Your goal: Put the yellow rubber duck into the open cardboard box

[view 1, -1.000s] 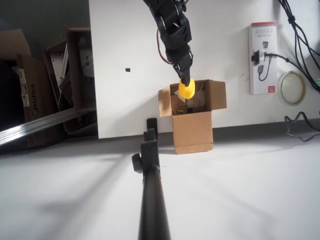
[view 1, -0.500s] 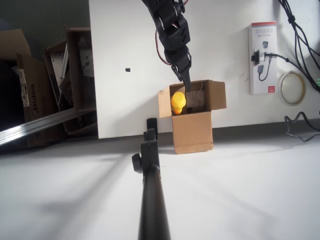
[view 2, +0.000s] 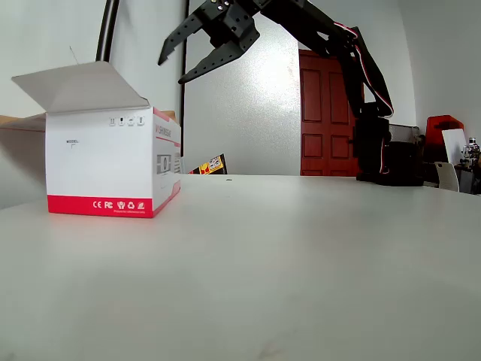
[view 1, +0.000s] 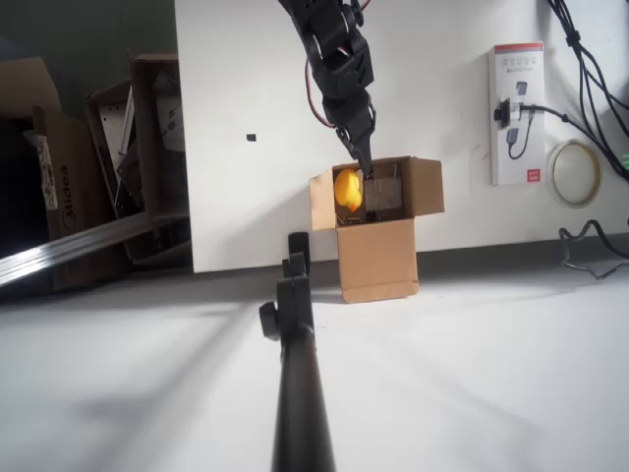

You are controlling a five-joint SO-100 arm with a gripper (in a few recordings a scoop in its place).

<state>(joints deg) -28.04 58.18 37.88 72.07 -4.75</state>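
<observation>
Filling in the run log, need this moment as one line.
gripper: open, above box | yellow rubber duck: inside open cardboard box, left side | hold: none

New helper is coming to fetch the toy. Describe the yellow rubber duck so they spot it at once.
In the overhead view, find the white table and the small open cardboard box at its near edge, below the black arm. The yellow rubber duck sits inside the box's left part. It is the only bright yellow, rounded thing there.
</observation>
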